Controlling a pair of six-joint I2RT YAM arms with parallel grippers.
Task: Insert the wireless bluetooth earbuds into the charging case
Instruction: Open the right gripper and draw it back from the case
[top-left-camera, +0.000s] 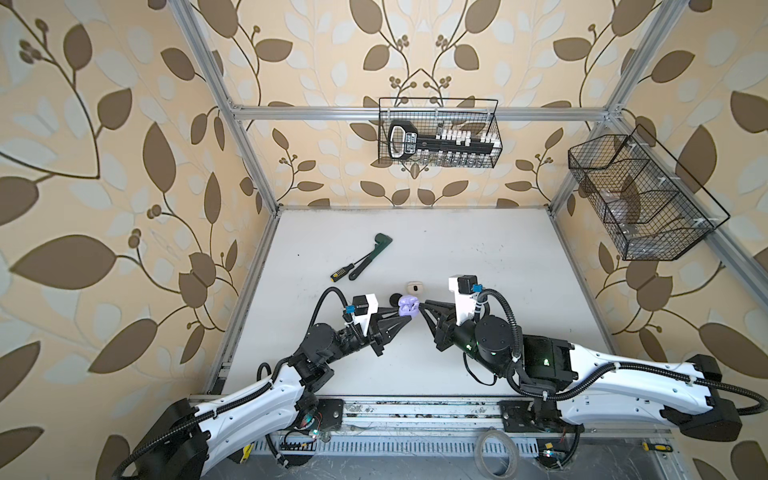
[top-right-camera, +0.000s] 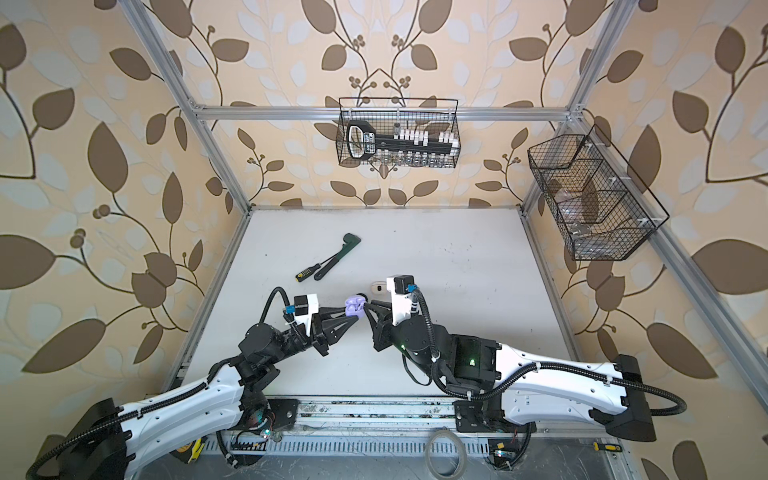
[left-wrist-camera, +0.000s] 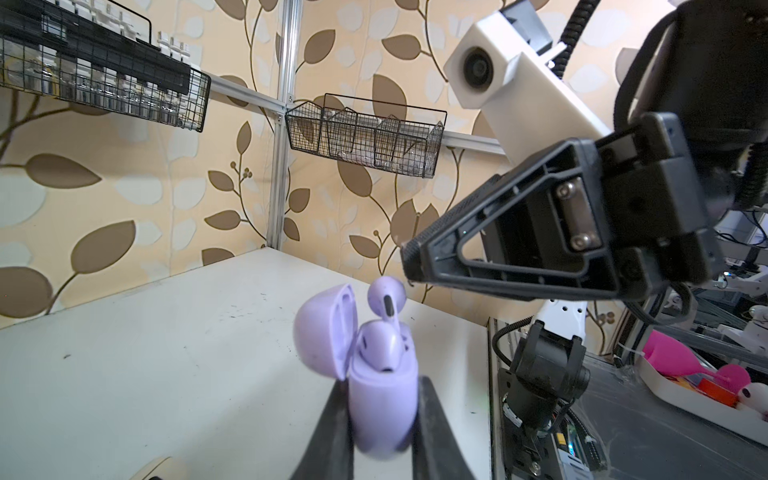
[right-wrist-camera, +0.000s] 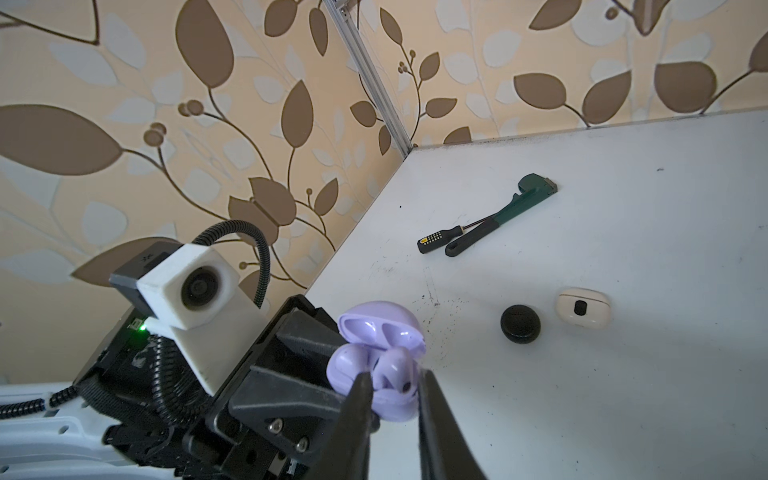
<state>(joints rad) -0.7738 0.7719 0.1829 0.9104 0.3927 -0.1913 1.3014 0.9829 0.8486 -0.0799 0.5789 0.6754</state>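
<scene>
Yellow-and-black plastic forms the handle of the small screwdriver (top-left-camera: 341, 273). It lies on the white tabletop (top-left-camera: 478, 257), well to the left of and beyond the lavender clamshell charging case (top-left-camera: 405, 309), by which we place everything. Its thin shaft reaches the black grip of a dark green metal pipe wrench (top-left-camera: 371, 255), also left of and beyond the case and well apart from it.

Next is the left gripper (top-left-camera: 400, 314), meeting the case from the left. In the left wrist view we see its two black fingers (left-wrist-camera: 332, 428) clamped against both sides of the case body, holding it with the lid swung open. Just beyond the case, slightly left, sits a round black closed case (top-left-camera: 393, 297).

Inside the lavender case we find both lavender stemmed earbuds. The seated earbud (left-wrist-camera: 380, 351) sits deep in its socket. The raised earbud (left-wrist-camera: 386, 296) stands higher, with only its stem down in the case.

Just beyond the case, slightly right, lies a cream-white rounded closed case (top-left-camera: 413, 286). The right gripper (right-wrist-camera: 395, 380) points at the lavender case from the right. Its jaws are narrow, one on either side of the raised earbud; we cannot tell whether they touch it.

Far beyond and above the case hangs a black wire basket (top-left-camera: 469, 116) holding a black-and-white rack. A second black wire basket (top-left-camera: 582, 166) hangs well to the right of the case.
</scene>
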